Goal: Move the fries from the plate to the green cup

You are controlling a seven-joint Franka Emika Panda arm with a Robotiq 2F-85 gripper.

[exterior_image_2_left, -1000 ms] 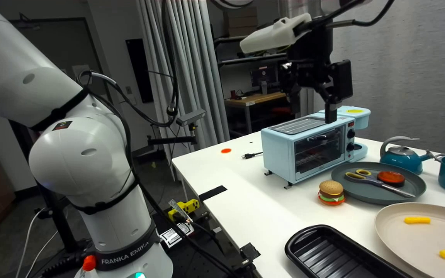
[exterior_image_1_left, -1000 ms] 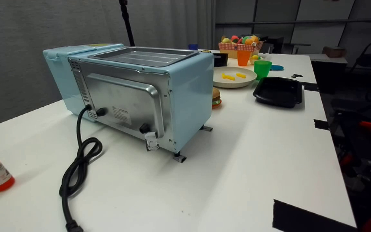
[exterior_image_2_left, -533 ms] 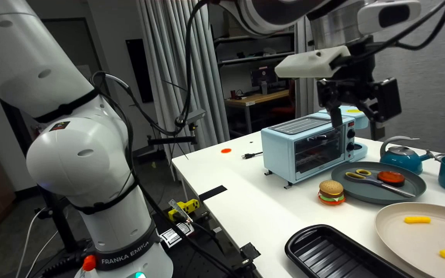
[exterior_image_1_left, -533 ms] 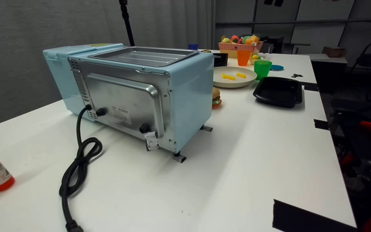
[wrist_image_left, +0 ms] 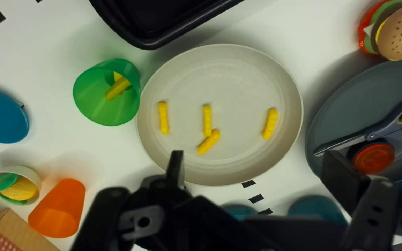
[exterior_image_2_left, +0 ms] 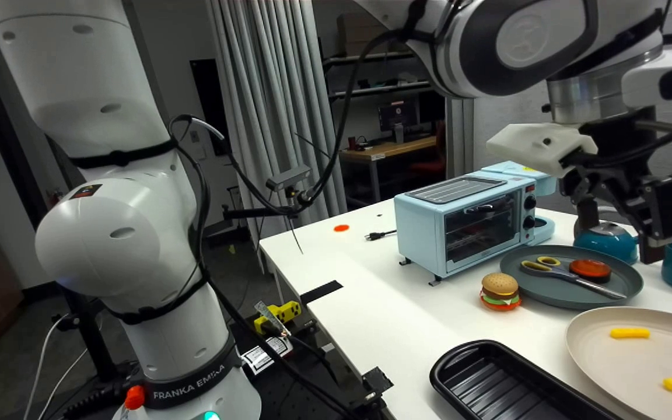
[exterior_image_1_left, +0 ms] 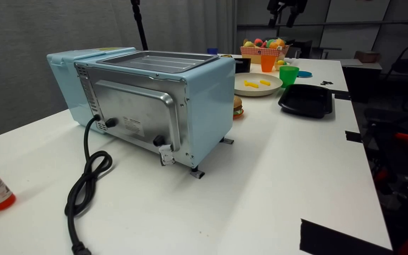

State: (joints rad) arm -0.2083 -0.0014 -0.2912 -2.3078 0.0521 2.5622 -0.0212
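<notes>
White tabletop (exterior_image_2_left: 371,309), tool (exterior_image_2_left: 620,234) hanging above it, spread wide, nothing held; four loose fries (wrist_image_left: 207,120) on the plate (wrist_image_left: 239,92), probably light, firm, slick plastic, so pinch across mid-length; more inside the green cup (wrist_image_left: 94,101) alongside.

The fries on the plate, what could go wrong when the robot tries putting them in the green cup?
Two fries lie very close together, so the open gripper might nudge one while grabbing the other. The green cup stands right beside the plate, so a bump could tip it. Yellow pieces are already inside, so another might catch on them.
</notes>
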